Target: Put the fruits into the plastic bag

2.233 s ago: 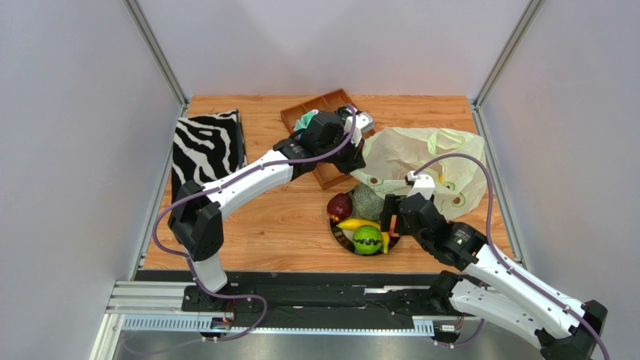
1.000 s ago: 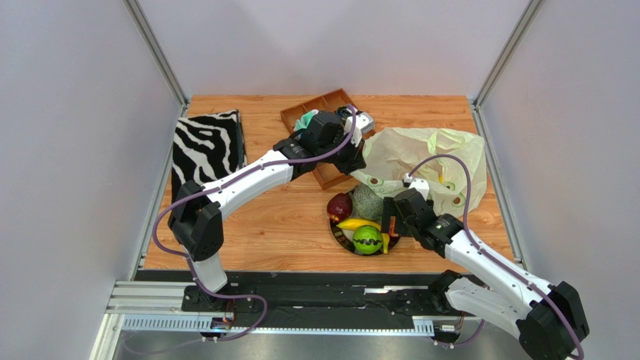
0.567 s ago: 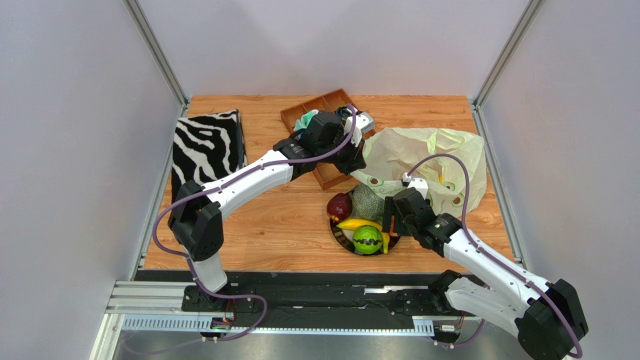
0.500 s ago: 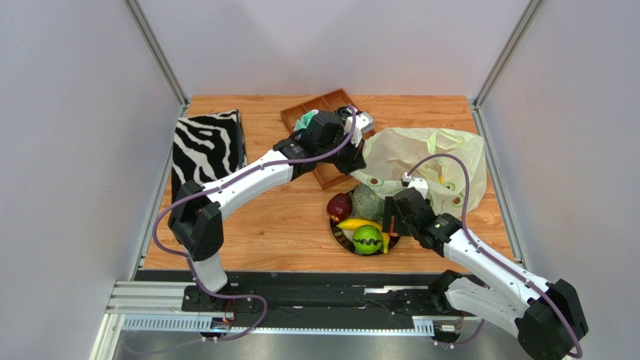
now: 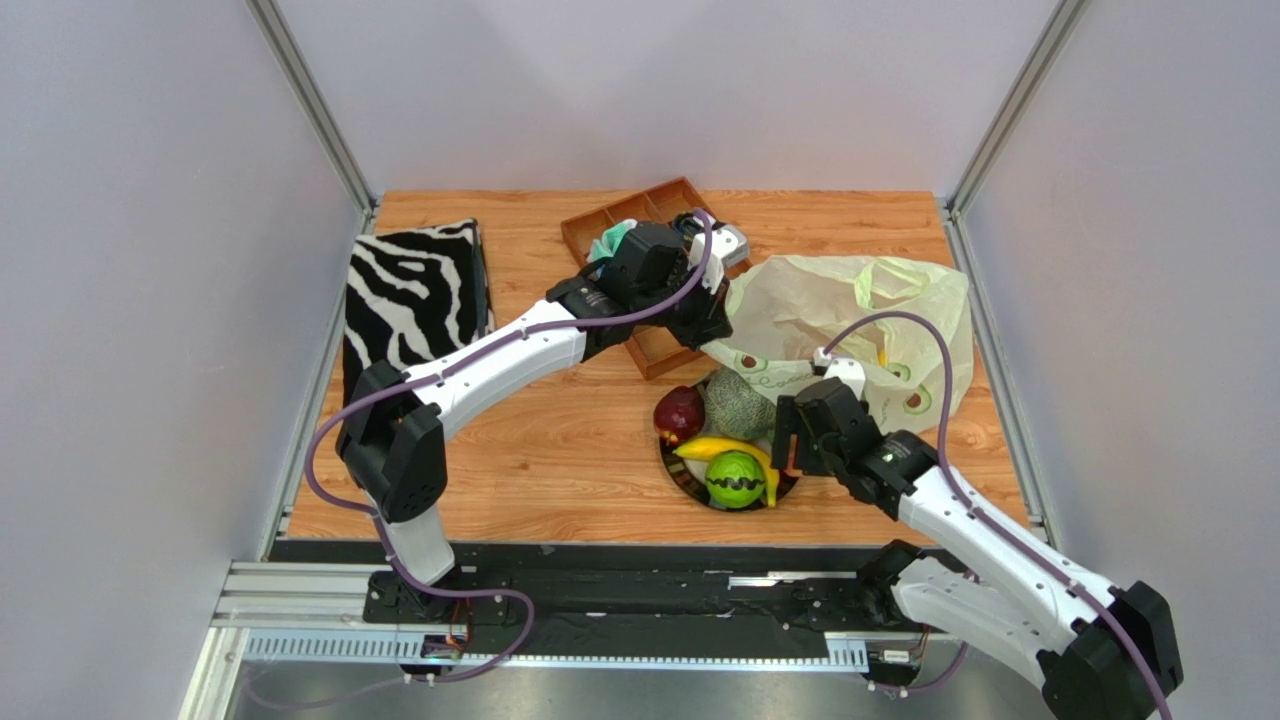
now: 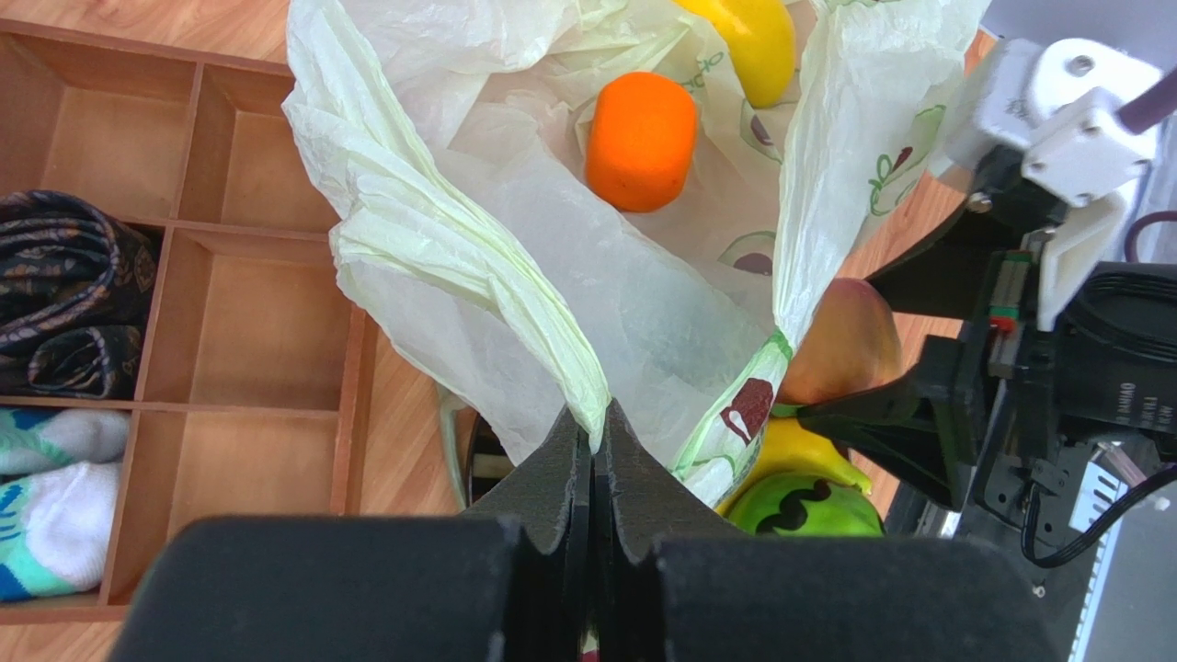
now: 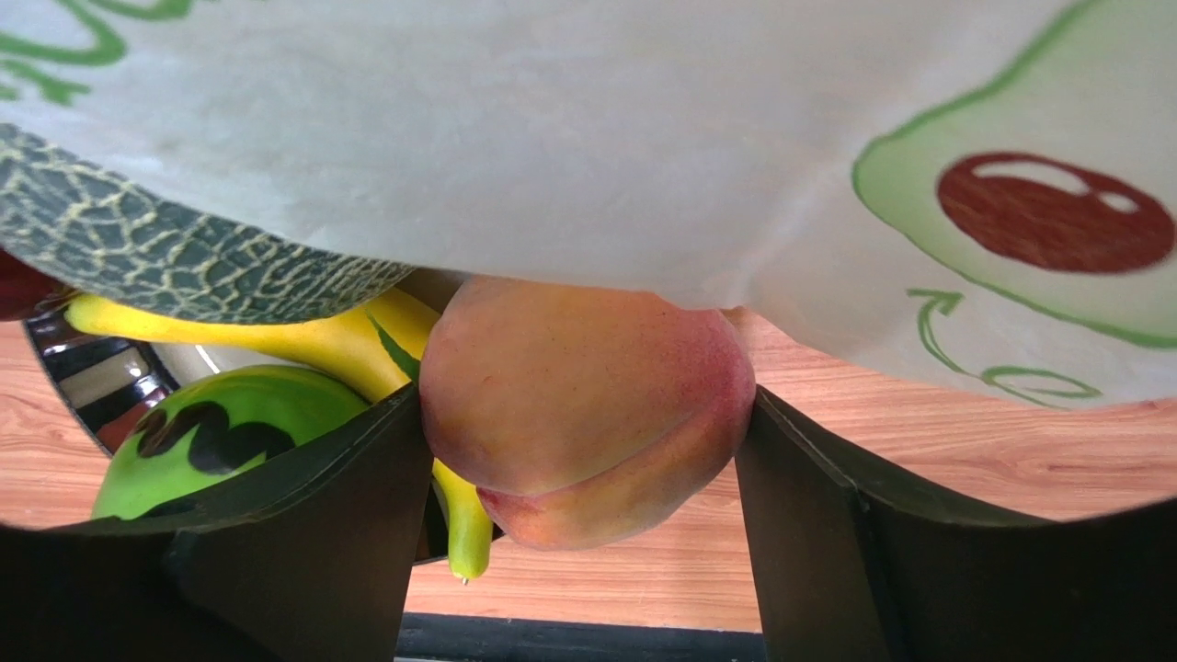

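Observation:
My left gripper [image 6: 598,430] is shut on a bunched edge of the pale green plastic bag [image 6: 456,262] and holds its mouth up. An orange [image 6: 640,138] and a yellow oblong fruit [image 6: 753,42] lie inside the bag. My right gripper [image 7: 580,469] is shut on the peach [image 7: 587,393], just under the bag's [image 7: 622,138] lower edge and right of the bowl [image 5: 672,458]. The netted melon [image 5: 735,402], dark red apple [image 5: 679,411], banana [image 5: 706,447] and striped green ball [image 5: 733,479] sit in the bowl.
A wooden divided tray [image 5: 646,210] with cloth rolls [image 6: 69,290] stands behind the left gripper [image 5: 718,333]. The zebra-striped box [image 5: 413,293] is at the far left. The bag [image 5: 857,308] spreads toward the right wall.
My right gripper has come down toward the table and now has the peach in it. The left arm and bag have not moved.

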You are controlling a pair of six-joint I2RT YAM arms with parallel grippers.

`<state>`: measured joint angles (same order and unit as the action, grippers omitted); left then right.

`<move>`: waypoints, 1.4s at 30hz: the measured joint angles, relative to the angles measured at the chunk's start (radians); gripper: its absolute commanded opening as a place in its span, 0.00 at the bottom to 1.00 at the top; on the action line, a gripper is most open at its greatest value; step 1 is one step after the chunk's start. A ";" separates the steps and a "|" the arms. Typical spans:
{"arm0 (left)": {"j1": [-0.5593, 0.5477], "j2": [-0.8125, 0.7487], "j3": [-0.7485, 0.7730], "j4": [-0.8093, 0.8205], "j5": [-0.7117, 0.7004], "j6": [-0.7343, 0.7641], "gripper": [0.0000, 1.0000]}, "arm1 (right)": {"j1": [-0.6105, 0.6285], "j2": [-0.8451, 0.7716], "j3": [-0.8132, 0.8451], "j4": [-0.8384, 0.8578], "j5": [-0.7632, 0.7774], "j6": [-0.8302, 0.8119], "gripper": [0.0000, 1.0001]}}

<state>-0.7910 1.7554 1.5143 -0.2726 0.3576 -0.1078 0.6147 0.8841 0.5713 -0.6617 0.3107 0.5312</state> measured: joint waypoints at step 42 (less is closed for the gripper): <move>0.000 0.000 0.000 0.000 0.000 -0.003 0.00 | -0.323 0.339 0.539 0.108 -0.373 -0.244 0.40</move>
<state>-0.7910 1.7554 1.5143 -0.2729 0.3580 -0.1104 0.2916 1.2228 1.1099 -0.5533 -0.0624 0.2874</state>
